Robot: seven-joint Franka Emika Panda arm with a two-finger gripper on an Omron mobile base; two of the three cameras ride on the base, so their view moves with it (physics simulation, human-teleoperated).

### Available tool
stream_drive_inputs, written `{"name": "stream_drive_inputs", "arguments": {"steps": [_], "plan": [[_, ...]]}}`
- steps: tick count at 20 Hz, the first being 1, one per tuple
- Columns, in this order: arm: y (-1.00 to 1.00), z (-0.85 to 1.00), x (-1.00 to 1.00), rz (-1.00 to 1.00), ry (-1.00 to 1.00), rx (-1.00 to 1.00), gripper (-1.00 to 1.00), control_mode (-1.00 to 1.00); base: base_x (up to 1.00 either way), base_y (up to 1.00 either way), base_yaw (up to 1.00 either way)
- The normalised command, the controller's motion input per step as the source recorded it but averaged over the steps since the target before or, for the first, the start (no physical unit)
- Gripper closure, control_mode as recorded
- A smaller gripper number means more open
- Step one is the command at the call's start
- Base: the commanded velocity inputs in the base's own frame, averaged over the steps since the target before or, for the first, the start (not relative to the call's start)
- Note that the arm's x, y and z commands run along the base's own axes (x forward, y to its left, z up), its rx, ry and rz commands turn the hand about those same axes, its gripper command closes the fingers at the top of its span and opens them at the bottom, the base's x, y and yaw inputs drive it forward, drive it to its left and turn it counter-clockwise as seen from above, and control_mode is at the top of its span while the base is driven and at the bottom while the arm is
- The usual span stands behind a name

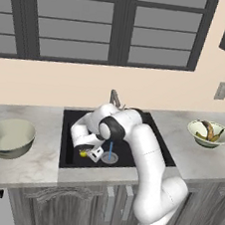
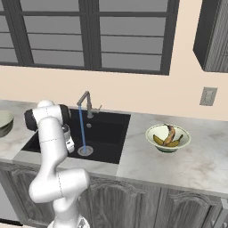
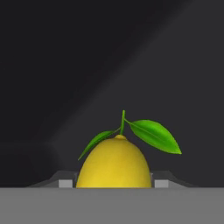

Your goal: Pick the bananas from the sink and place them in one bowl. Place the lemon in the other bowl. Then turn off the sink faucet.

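Low in the black sink (image 1: 75,124), left of the silver drain (image 1: 110,158), my gripper (image 1: 86,154) reaches down to the lemon (image 1: 82,154). In the hand view the bright yellow lemon (image 3: 114,164), with its two green leaves, sits between my fingertips (image 3: 161,183), which press its sides; the gripper (image 3: 113,183) is shut on it. The bananas (image 1: 210,131) lie in the pale green-tinged bowl (image 1: 192,129) on the right counter, seen too as bananas (image 2: 169,136) in that bowl (image 2: 151,133). The grey-beige bowl (image 1: 9,138) stands on the left counter. The faucet (image 1: 115,98) runs.
A blue stream of water (image 2: 82,129) falls from the faucet (image 2: 87,100) onto the drain (image 2: 85,151), just right of my hand. The sink's walls (image 2: 107,133) close in around the gripper. A window is behind the counter, an upper cabinet (image 2: 213,35) at right.
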Motion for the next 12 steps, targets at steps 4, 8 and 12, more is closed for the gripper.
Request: {"name": "stream_drive_inputs", "arguments": {"steps": [4,8,12], "plan": [[-0.03,0.04,-0.03,0.0,0.0,0.0,1.0,-1.0,0.0,0.0,0.0],[-0.08,0.22,-0.01,0.0,0.0,0.0,1.0,-1.0,0.0,0.0,0.0],[-0.1,0.3,-0.04,0.0,0.0,0.0,1.0,-1.0,0.0,0.0,0.0]]}}
